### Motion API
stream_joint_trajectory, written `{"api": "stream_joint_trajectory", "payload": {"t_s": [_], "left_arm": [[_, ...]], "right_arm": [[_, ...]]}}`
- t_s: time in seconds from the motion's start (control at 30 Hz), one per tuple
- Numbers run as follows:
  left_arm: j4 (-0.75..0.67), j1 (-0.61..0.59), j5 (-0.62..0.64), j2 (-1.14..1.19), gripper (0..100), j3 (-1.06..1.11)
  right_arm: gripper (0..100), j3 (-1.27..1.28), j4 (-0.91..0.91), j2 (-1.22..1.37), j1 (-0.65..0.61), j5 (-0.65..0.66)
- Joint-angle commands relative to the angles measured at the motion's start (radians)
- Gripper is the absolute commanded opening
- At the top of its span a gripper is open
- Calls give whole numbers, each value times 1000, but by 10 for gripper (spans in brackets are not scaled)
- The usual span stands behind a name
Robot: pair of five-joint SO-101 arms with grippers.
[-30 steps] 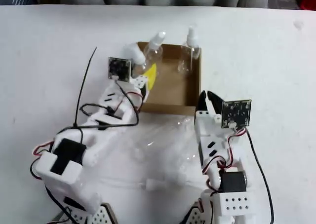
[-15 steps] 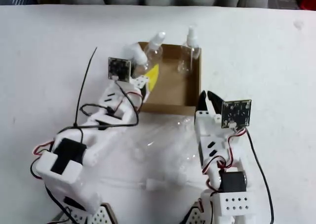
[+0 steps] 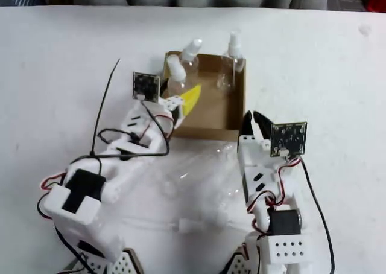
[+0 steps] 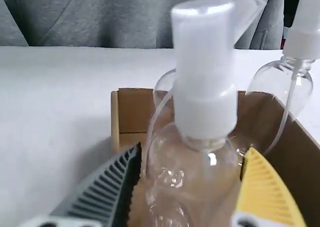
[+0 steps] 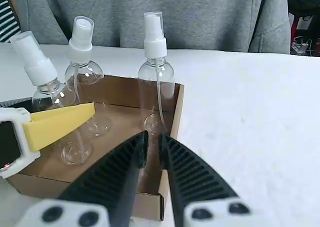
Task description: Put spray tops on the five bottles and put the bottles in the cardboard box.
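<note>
Progress looks past halfway: two capped bottles (image 3: 232,66) stand in the box (image 3: 211,114), and a loose spray top (image 3: 192,226) lies on the tabletop (image 3: 60,57). Left tool (image 4: 192,157) has opened around a third bottle (image 4: 202,72), capped and upright, inside the box. Right tool (image 5: 153,136), fingers nearly pressed together, holds nothing.

A brown cardboard box (image 3: 212,110) sits on the white table with its top open. Two clear plastic bottles with round shoulders and white spray tops stand upright along its far wall. One (image 3: 192,55) is near the far left corner, the other (image 3: 231,66) in the far right corner. A third clear bottle (image 3: 175,75), also capped in white, leans at the box's left wall, loose between the open grey and yellow fingers of the left gripper (image 4: 192,154). A loose white spray top (image 3: 190,226) with a thin tube lies on the table, well apart from the box.
</note>
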Motion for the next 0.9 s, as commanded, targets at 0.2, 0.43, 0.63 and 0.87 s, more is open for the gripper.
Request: {"api": "stream_joint_trajectory", "payload": {"t_s": [0.2, 0.43, 0.63, 0.87], "left_arm": [[-28, 10, -20, -50, 291, 15], [-26, 54, -48, -243, 287, 167], [117, 65, -48, -343, 289, 206], [298, 61, -48, -476, 290, 207]], "right_arm": [[15, -5, -21, -12, 10, 12], [15, -5, -21, -12, 10, 12], [15, -5, -19, -12, 10, 12], [15, -5, -15, -12, 10, 12]]}}
